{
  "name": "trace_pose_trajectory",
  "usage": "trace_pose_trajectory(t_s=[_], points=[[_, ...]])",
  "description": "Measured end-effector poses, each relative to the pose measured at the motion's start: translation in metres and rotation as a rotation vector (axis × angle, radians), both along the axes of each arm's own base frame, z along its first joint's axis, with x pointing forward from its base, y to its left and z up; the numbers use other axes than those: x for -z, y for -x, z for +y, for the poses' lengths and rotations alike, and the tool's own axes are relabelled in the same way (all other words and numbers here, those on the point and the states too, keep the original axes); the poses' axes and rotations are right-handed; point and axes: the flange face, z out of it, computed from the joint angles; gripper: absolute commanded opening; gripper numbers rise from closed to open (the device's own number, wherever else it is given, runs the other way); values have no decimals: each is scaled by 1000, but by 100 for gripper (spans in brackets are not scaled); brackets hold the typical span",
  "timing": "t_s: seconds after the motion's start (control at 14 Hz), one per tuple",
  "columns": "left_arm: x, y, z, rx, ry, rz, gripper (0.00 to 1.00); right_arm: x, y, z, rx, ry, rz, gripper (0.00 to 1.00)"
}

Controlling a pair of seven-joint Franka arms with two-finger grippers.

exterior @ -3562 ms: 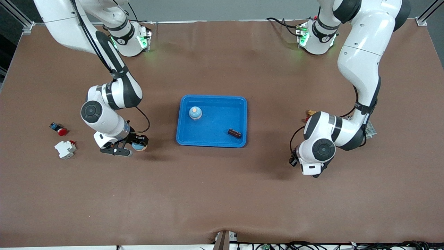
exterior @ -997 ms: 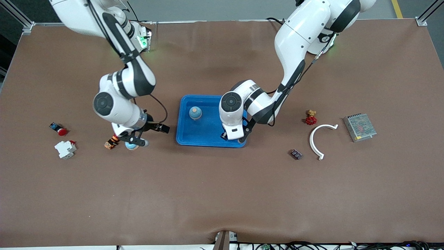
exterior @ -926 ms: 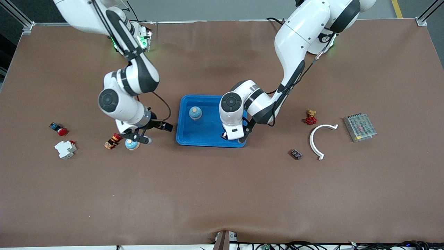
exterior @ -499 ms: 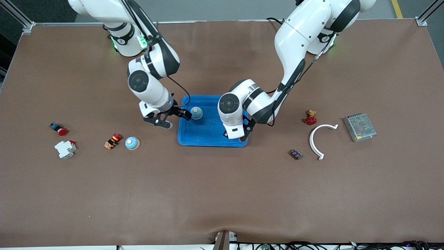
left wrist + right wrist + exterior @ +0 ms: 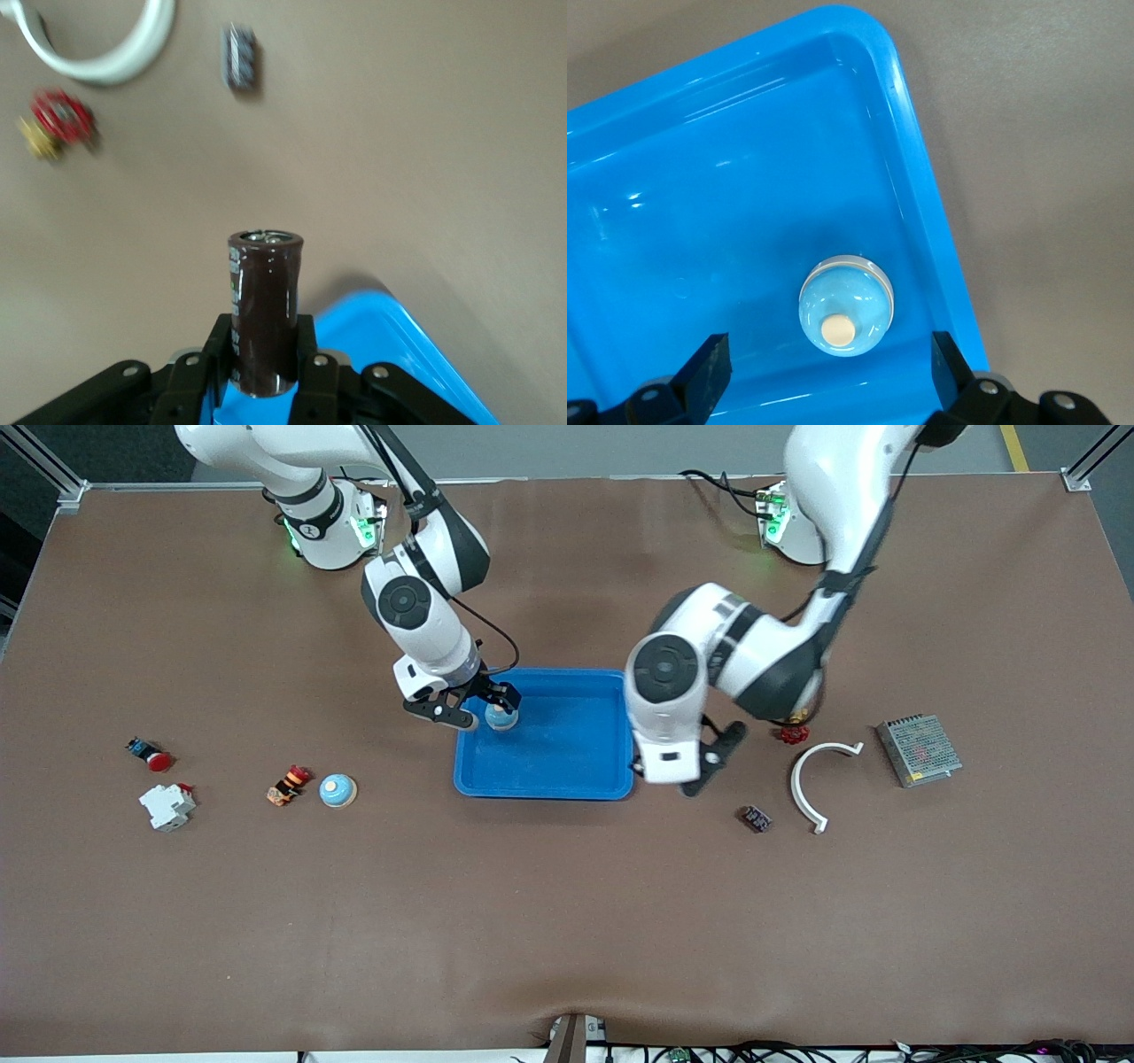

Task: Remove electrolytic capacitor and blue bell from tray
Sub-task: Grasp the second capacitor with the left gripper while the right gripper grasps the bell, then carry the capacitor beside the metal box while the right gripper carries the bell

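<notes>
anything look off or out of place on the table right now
Nothing spilled or damaged. One oddity: the left gripper holds a brown capacitor over the table just outside the blue tray, not over it. The open right gripper straddles a blue bell in the tray, while a second bell sits on the table.

1. Both arms have glossy white shells with black bands at the joints.
2. Each wrist carries a round dark grey cap set in the white housing.
3. Thin black cables run along the forearms and loop near the wrists.
4. The bases glow green at their collars.
5. The left gripper (image 5: 266,390) and right gripper (image 5: 833,372) are black, with silver screws on the finger mounts.
</notes>
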Motion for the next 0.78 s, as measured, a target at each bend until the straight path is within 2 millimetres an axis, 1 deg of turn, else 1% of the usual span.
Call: trace_pose_trajectory(t_s=[0.21,0.5,0.64,0.78], points=[[10,-22,71,81,-2,57,0,14,9,6,10,24,-29,100],[22,-42,172,188,-6,125,0,46,15,16,17,15,-50,100],[26,-50,210,226,-2,140,0,60,20,20,21,11,-56,100],[29,-57,240,261,11,140,0,74,23,23,22,9,-60,100]])
